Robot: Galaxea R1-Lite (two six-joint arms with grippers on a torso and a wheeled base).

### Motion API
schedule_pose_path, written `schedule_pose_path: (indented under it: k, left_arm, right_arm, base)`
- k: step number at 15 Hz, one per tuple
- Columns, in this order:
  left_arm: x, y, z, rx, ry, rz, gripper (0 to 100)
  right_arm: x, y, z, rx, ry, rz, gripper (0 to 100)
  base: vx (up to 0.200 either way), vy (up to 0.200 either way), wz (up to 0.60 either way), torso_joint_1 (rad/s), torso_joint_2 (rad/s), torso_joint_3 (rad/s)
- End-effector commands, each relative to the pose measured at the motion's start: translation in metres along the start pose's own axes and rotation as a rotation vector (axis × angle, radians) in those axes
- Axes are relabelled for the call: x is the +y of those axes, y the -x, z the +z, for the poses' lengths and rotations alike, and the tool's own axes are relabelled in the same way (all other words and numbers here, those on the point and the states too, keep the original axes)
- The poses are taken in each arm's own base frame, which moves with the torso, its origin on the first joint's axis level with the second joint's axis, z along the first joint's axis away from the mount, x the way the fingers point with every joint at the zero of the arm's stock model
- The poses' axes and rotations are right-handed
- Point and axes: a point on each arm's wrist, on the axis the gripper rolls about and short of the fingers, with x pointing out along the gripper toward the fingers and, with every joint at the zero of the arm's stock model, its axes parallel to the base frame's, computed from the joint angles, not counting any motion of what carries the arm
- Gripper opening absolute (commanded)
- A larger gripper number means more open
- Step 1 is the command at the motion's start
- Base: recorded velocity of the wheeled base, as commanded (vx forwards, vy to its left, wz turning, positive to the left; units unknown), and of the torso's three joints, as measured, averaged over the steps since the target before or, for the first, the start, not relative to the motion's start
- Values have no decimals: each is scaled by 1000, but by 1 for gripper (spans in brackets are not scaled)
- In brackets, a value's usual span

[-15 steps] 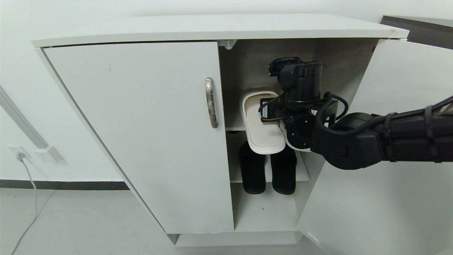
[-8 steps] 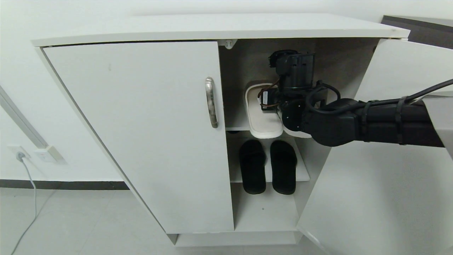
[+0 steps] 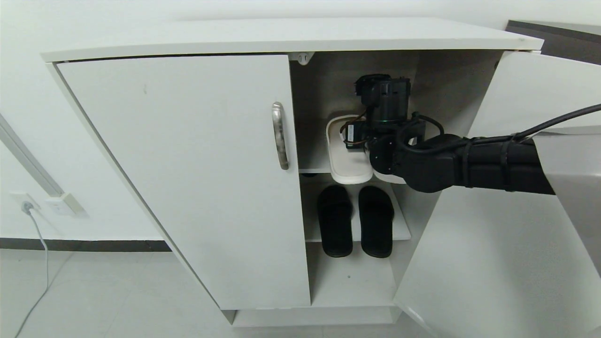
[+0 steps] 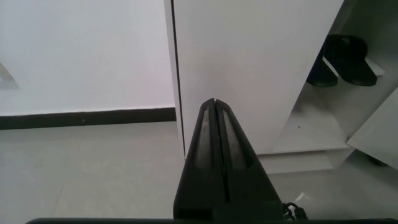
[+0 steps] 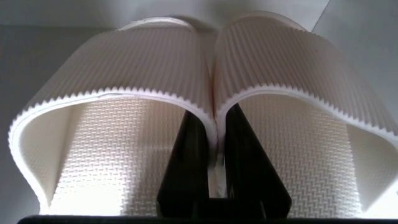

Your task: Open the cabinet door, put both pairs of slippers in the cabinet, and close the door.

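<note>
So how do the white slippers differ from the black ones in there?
The white slippers are at the upper shelf, the black slippers on the lower shelf. The right end effector pinches the white pair by their touching straps; the black pair lies free. Both pairs are side by side, heels outward.

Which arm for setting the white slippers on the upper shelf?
Right. The right tool is shut on the white slippers inside the cabinet, over the upper shelf. The left tool is shut, outside by the closed door.
</note>
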Motion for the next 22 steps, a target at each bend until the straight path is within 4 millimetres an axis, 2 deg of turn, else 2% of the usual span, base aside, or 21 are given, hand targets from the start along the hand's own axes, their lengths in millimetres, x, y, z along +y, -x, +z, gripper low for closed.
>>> schedule_pose_path:
  k: [1,11,12,17,20,22]
  left_arm:
    - [0,0,0,1,0,0,0]
    - [1,0,0,-1,0,26,0]
    - [1,0,0,-1,0,26,0]
    - [1,0,0,-1,3,24,0]
    - [1,0,0,-1,3,24,0]
    - [1,0,0,-1,3,24,0]
  right_arm:
    - [1,-1,-1,2,1,1,0]
    - [3,-4,-8,13,8,0,0]
    - [3,-4,-8,15,9,0,100]
    - [1,0,-8,25,18,0,100]
    - [-2,19,-6,44,34,22,100]
    - [-7,36,2,37,9,33,100]
  base:
    - [0,0,0,0,0,0]
    - [0,0,0,0,0,0]
    - [0,0,0,0,0,0]
    - [0,0,0,0,0,0]
    - [0,0,0,0,0,0]
    - [0,0,0,0,0,0]
